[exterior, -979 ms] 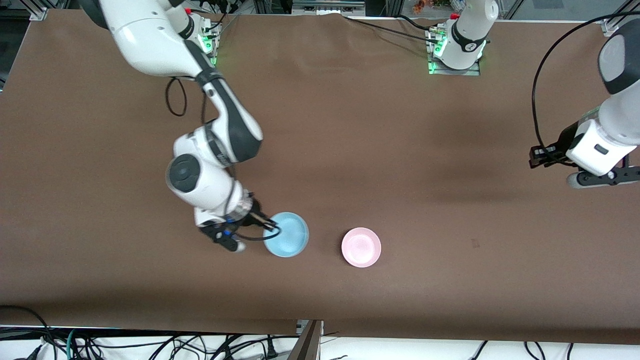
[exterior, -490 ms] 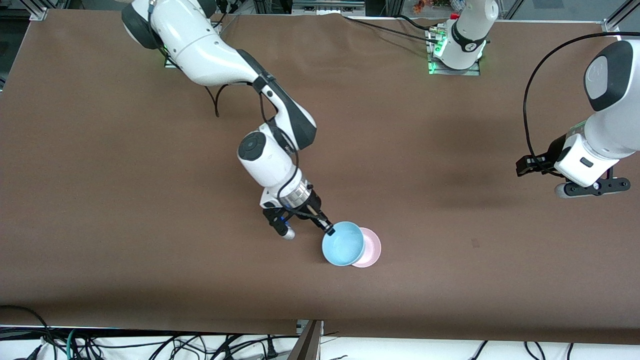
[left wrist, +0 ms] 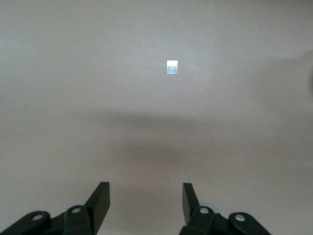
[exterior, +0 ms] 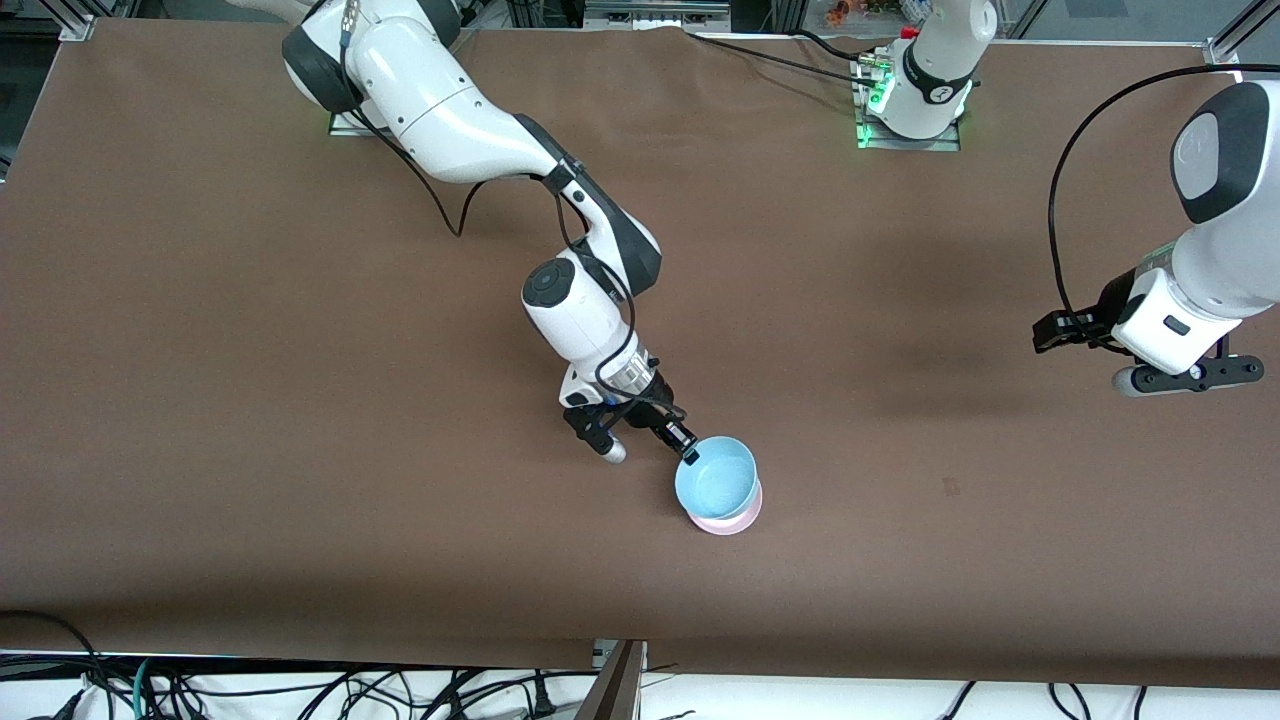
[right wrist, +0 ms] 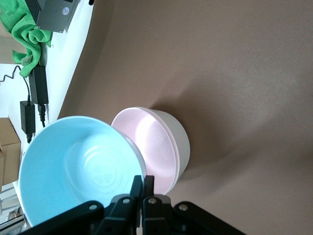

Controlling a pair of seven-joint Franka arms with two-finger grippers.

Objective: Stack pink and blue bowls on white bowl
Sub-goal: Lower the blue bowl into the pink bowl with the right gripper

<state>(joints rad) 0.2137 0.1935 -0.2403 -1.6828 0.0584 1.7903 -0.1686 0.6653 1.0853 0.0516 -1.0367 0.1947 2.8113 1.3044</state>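
Carrying blue bowl point(exterior: 716, 477) by rim, right gripper point(exterior: 688, 455) clamped on it, over pink bowl point(exterior: 736, 519), not yet nested. Centre, level, lower, then release. Left gripper point(left wrist: 145, 199) waits, jaws apart, empty.

Robotics lab: two white Franka arms bolted to base plates point(exterior: 908, 135) with green status LEDs, on a table point(exterior: 200, 400) covered in plain brown sheet and framed by aluminium extrusion point(exterior: 75, 20). Loose cable bundles point(exterior: 250, 690) hang along the table edge nearest the front camera. Off the table edge near the right tool point(right wrist: 143, 182), the right wrist view shows a power brick point(right wrist: 38, 84), a grey equipment box point(right wrist: 56, 14) and a green cloth point(right wrist: 22, 34).
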